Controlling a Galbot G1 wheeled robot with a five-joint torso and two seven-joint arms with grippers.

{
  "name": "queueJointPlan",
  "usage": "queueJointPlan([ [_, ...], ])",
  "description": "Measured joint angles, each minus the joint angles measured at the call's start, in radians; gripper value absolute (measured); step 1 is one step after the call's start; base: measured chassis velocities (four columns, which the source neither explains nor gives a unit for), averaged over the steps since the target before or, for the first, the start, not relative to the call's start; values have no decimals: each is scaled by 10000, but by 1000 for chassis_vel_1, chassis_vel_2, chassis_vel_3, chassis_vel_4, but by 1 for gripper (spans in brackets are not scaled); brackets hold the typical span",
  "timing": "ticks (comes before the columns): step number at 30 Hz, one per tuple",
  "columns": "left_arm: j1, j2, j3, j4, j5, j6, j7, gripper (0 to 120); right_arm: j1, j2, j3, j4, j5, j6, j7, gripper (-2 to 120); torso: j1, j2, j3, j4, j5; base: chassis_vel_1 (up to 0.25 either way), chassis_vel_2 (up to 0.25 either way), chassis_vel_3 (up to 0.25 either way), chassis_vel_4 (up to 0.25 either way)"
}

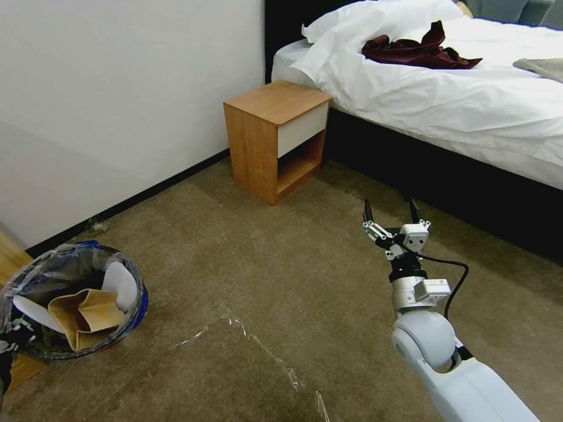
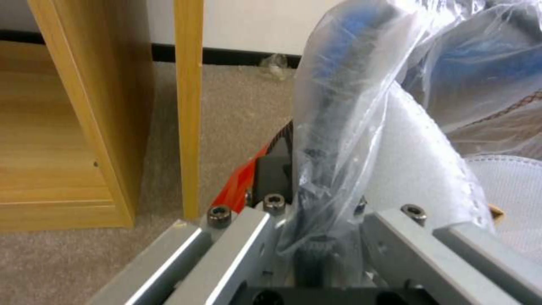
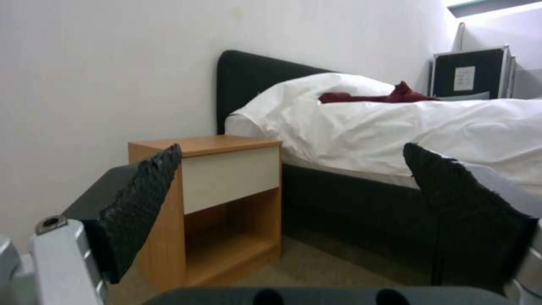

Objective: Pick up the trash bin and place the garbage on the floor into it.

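The trash bin, blue-rimmed and lined with a crinkled clear bag, is at the lower left of the head view. Inside it lie a tan paper bag and white slippers. In the left wrist view my left gripper is shut on the bin's bag-covered rim, with the red base below. A small crumpled clear scrap lies on the floor by the baseboard. My right gripper hangs open and empty above the carpet near the bed.
A wooden nightstand stands against the wall beside the bed. Light wooden furniture is close to the bin's left. Clear tape strips cross the carpet in front of me.
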Motion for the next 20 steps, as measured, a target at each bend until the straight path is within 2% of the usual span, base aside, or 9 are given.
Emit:
queueJointPlan([
  [20, 0, 0, 0, -5, -3, 0, 0, 1, -1, -1, 4, 10, 3, 0, -3, 100, 0, 0, 0, 0, 0, 0, 0, 0, 0],
])
